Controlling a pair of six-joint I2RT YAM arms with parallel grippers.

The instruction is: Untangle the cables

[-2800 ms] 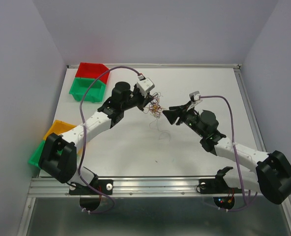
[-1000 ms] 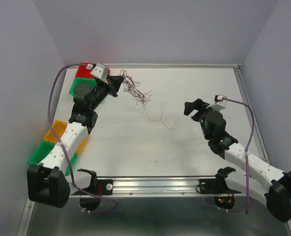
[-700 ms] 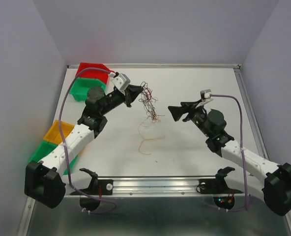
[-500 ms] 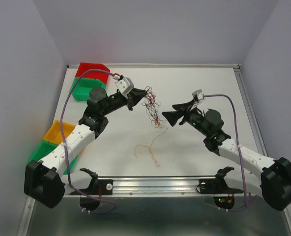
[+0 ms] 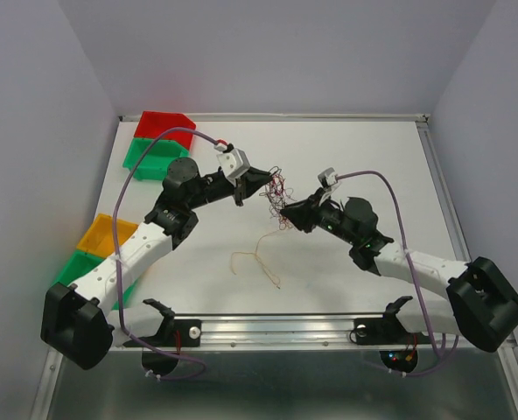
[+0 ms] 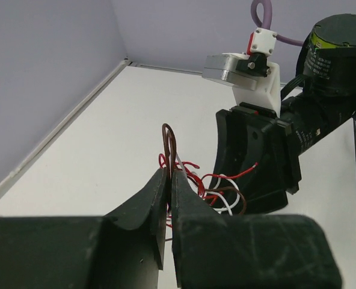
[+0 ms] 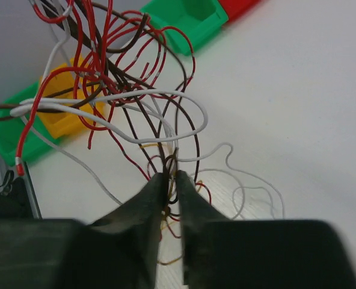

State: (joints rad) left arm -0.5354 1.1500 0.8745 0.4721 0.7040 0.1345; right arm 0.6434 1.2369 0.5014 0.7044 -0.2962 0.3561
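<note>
Both arms have swung together over the table (image 5: 355,149); the left hand (image 6: 169,180) pinches a brown loop of the cables (image 5: 281,194), and the right hand (image 7: 171,180) clamps lower strands. Opposed grips should let the raised tangle be pulled apart.

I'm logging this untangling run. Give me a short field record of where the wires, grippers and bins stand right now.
tangle: red, brown and white wires, strung between both grippers
left gripper: shut on the tangle
right gripper: shut on the tangle
loose strand: on the table, nearer the arm bases than the tangle
bins: along the table's left edge
</note>
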